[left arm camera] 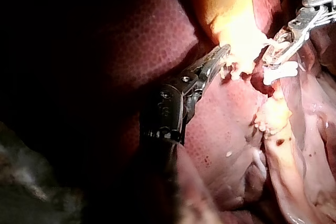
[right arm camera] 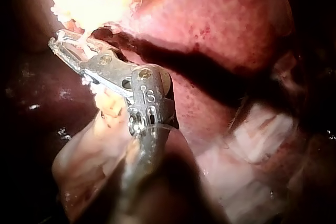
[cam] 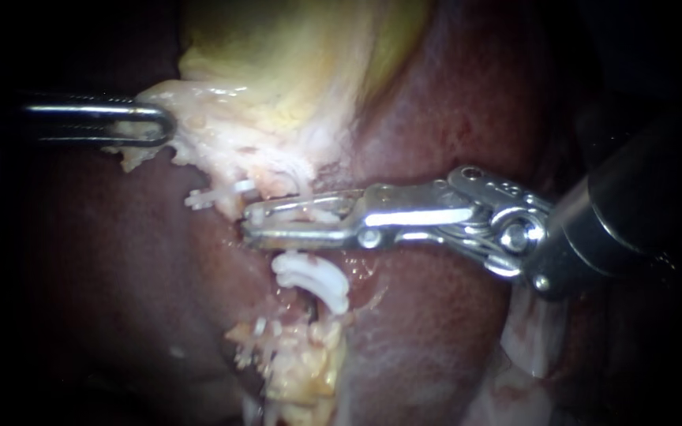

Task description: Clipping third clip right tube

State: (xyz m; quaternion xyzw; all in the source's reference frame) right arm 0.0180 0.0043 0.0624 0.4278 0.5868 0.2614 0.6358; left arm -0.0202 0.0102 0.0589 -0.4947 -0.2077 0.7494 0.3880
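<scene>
Across the middle of the endoscope view, the right instrument (cam: 256, 222) is reaching in from the right, its two long jaws lying nearly together and clamping from both sides on the pale tube (cam: 303, 188) that is running down from the gallbladder (cam: 278, 63) over the liver (cam: 451, 102). Something white is showing between the jaws, but I cannot tell whether it is a clip or only tissue. One white clip (cam: 313, 280) is already sitting on the strand just below the jaws, and a second white clip (cam: 215, 196) is lying just beside their tips, towards the left instrument. That instrument (cam: 159, 126) is coming in from the left and gripping the gallbladder's pale edge, holding it up and aside. Judging from this, the step is looking well along: the jaws are placed on the tube above the lower clip and appear to be squeezing. What is remaining, as I read it, is finishing the squeeze, opening, and backing away to show a third clip seated.
</scene>
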